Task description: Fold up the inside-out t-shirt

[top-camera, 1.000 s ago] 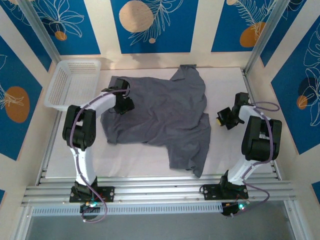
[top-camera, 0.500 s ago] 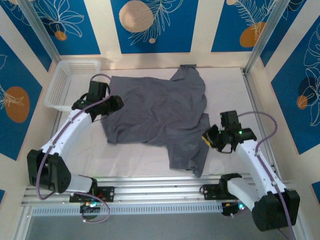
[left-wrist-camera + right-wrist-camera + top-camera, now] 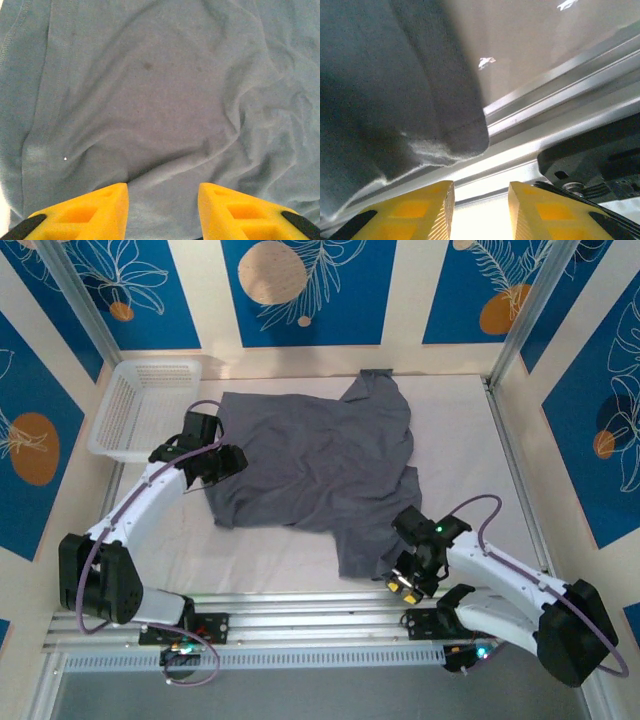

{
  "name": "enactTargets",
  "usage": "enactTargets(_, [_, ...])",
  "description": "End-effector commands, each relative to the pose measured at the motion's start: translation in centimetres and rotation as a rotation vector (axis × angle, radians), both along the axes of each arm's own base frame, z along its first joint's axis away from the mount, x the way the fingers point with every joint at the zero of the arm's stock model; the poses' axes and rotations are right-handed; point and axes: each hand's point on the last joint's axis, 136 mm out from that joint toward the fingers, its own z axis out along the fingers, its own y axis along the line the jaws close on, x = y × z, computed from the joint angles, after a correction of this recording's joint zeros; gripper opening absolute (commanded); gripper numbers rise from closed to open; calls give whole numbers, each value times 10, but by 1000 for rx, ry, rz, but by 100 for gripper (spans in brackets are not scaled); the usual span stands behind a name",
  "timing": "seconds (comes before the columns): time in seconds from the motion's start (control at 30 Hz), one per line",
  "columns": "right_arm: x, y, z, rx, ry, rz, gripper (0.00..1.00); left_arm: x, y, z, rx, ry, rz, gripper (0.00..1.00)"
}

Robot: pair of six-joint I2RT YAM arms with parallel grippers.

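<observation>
Since a second ago the left arm has lifted its gripper higher, while the right arm has swung from the far right side of the worktop [image 3: 455,440] down to the near edge. At the far left the white basket [image 3: 130,405] sits apart from the action. Next to it, the left end effector [image 3: 218,462] hangs over the left border of the inside-out t-shirt [image 3: 320,465]; its wrist view shows the yellow fingers [image 3: 85,212] spread with rumpled cloth lying beneath and nothing pinched, so it is released. The t-shirt lies across the middle of the worktop, slate grey and unprinted, spread mostly flat but creased in soft ridges, with one sleeve pointing toward the back wall and a long flap trailing toward the near right. A stitched seam runs along its left edge in the left wrist view. At the right, the right end effector [image 3: 405,583] sits at the flap's near corner, fingers likewise parted and empty, with the hemmed corner drooping over the aluminium rail [image 3: 320,620] just ahead of them. This looks like the approach before a first grasp: each arm is lining up on an edge. The next move probably calls for lowering and closing on a single layer of cloth at both spots before lifting to straighten or fold.
</observation>
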Motion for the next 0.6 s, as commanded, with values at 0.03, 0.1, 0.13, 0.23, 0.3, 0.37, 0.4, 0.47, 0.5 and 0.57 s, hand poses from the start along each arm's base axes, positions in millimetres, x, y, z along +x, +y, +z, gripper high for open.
enactTargets(0.03, [9,5,-8,5,-29,-39,36,-4,-3,-7,5,17,-21,41])
enactTargets(0.1, [14,5,-11,-1,-57,-34,36,-4,-2,-8,7,20,-20,41])
enactTargets(0.13, [16,3,-13,-13,-63,-34,36,-4,-3,-7,4,18,-17,41])
enactTargets(0.23, [18,-2,-17,-39,-76,-25,36,-4,-4,-9,-3,21,-16,41])
enactTargets(0.3, [20,-4,-20,-46,-87,-11,36,-4,-4,-9,-4,20,-16,41])
enactTargets(0.37, [20,-5,-22,-56,-84,-15,37,-4,-4,-10,-3,22,-16,41])
enactTargets(0.4, [21,-6,-22,-61,-85,-18,37,-4,-4,-11,-3,24,-18,41])
enactTargets(0.47, [20,-6,-22,-64,-86,-22,33,-3,-4,-13,-6,30,-16,41])
enactTargets(0.5, [20,-7,-22,-63,-90,-25,28,-3,-5,-13,-9,29,-15,41])
enactTargets(0.57, [20,-8,-22,-67,-96,-43,23,-3,-6,-16,-17,35,-13,41])
